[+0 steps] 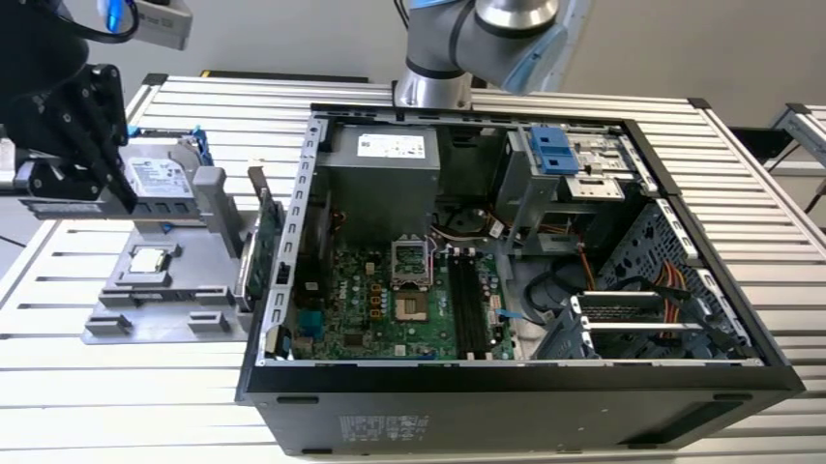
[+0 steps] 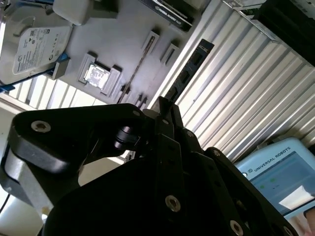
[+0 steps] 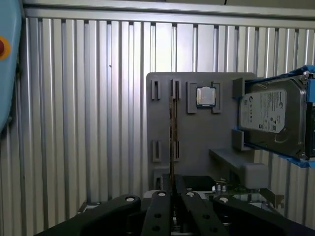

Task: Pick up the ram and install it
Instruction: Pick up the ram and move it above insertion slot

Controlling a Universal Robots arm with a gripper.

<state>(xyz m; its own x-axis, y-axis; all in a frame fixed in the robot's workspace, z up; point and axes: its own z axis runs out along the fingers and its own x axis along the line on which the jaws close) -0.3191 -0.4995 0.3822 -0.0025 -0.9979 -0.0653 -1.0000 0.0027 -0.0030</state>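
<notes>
The ram (image 3: 172, 132) stands on edge as a thin dark strip in a slot of the grey holder (image 3: 197, 142); in the second wrist view the ram (image 2: 139, 64) is a fine line across the holder (image 2: 123, 39). My gripper (image 3: 173, 186) hangs above the holder in line with the stick, its black fingers closed on another ram stick. The second wrist view has the gripper (image 2: 165, 105) closing to a single tip. In the exterior view the gripper (image 1: 116, 188) hovers at the left over the holder (image 1: 162, 300), well apart from the open computer case (image 1: 516, 242).
A hard drive (image 3: 270, 113) and a small silver processor chip (image 3: 205, 96) sit on the same holder. A green expansion card (image 1: 267, 246) stands between holder and case. The motherboard (image 1: 400, 300) lies inside the case. A blue pendant (image 2: 280, 174) rests on the slatted table.
</notes>
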